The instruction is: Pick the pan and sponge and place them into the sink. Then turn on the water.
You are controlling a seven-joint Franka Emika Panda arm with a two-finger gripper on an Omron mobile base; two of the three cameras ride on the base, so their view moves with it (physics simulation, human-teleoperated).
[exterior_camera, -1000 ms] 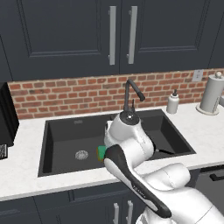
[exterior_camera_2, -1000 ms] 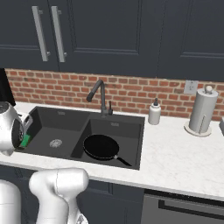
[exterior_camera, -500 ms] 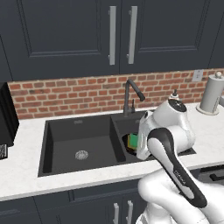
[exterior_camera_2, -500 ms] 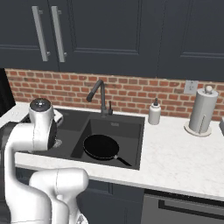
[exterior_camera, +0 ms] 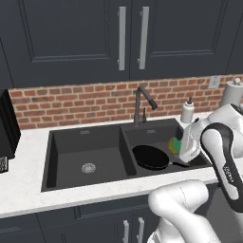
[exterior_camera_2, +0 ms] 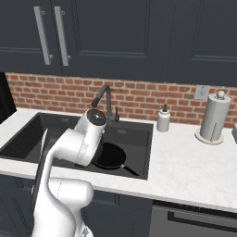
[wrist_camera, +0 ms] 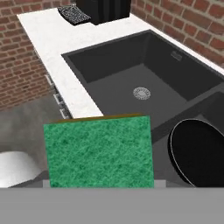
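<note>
One item of two waits to go in: the gripper pinches the sponge above the right basin of the sink, where the pan already lies.

Nearest the hand camera, the sponge's green face sits upright between the fingers with a thin yellow edge along its top; beyond it lie the black pan's rim and the left basin's silver drain, and farther off a dark appliance on the white counter. In the left base view the sponge hangs near the basin's right wall, just beside the pan. Releasing low and beside the pan's handle would likely keep it from bouncing out. Behind the divider the gooseneck faucet runs no water, so that step remains.
</note>
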